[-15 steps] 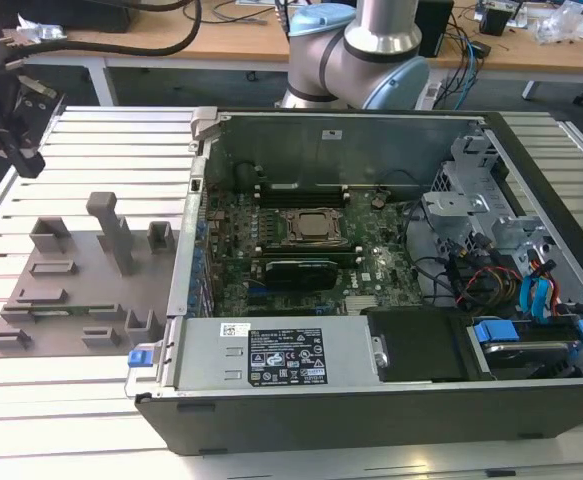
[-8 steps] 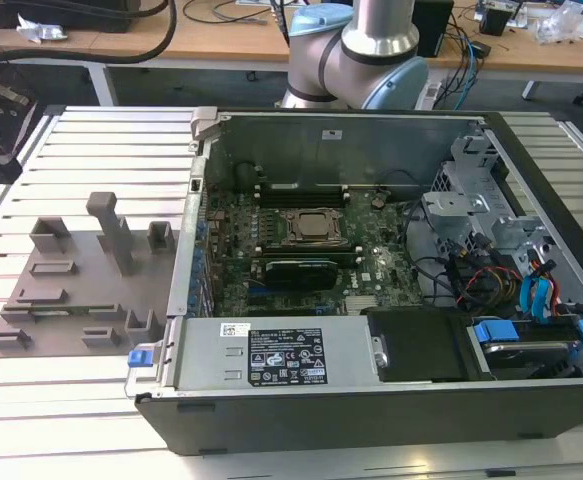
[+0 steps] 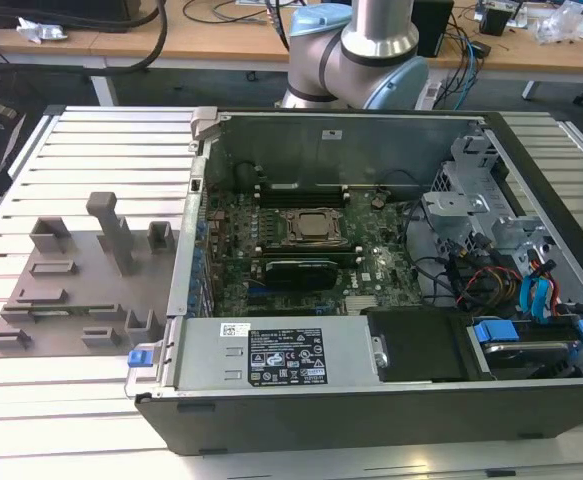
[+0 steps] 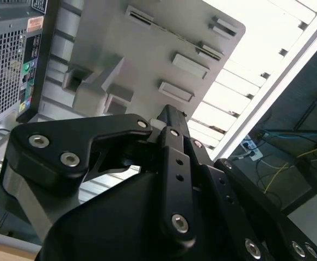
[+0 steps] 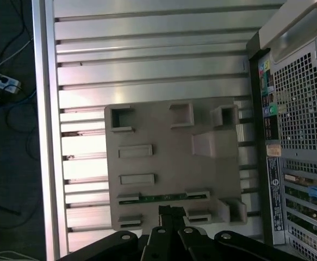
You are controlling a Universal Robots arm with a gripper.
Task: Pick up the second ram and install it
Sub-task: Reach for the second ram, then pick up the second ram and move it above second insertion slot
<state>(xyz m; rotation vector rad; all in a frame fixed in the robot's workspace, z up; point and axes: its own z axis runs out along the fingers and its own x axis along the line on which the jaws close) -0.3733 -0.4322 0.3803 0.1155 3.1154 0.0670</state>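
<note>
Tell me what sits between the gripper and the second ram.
Nothing. In the exterior view the gripper hangs well away from the second ram, which lies on the grey fixture plate. The wide stretch between them is open air.

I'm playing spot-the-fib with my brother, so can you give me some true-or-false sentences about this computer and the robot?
1. The computer case is open, so you can see the motherboard. True.
2. The gripper is holding the green RAM stick inside the computer. False: the RAM stick lies in the grey fixture plate, outside the case, and the gripper is well away from it.
3. A square processor socket sits near the middle of the motherboard. True.
4. The grey fixture plate is inside the computer case. False: it lies on the slatted metal table, beside the case, on the exterior view's left.
</note>
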